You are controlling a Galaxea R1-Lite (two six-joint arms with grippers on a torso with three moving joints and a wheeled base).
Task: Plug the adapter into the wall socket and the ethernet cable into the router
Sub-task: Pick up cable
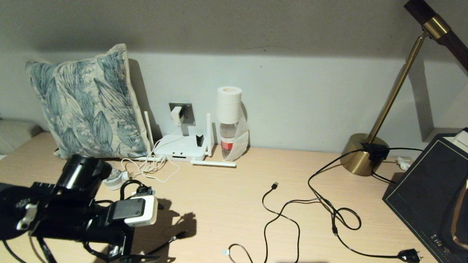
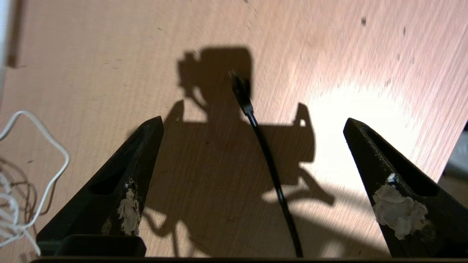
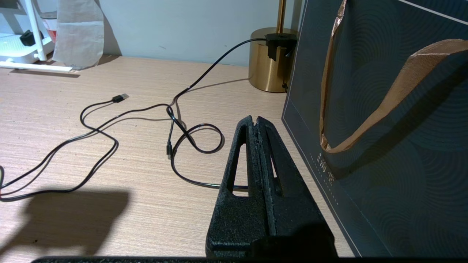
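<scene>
Hovering the left claw point(image 2: 252, 122), released and spread wide, over the ethernet cable point(image 2: 270, 164) end that's lying on the tabletop point(image 1: 226, 204) well in front of the router point(image 1: 181, 148). Probably worth centring on the plug and pinching just behind it, clip kept free. Seeing the adapter point(image 1: 176, 115) already sitting in the wall socket point(image 1: 187, 113) just behind the router. Parking the clenched right claw point(image 3: 253, 119) far right of the router, beside the dark gift bag point(image 3: 365, 91). Not seeing inside the bag.

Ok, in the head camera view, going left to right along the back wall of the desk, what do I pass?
Leaf-print pillow → wall socket with the adapter in it → router → bottle with a paper roll on top → brass lamp base → dark gift bag.
</scene>
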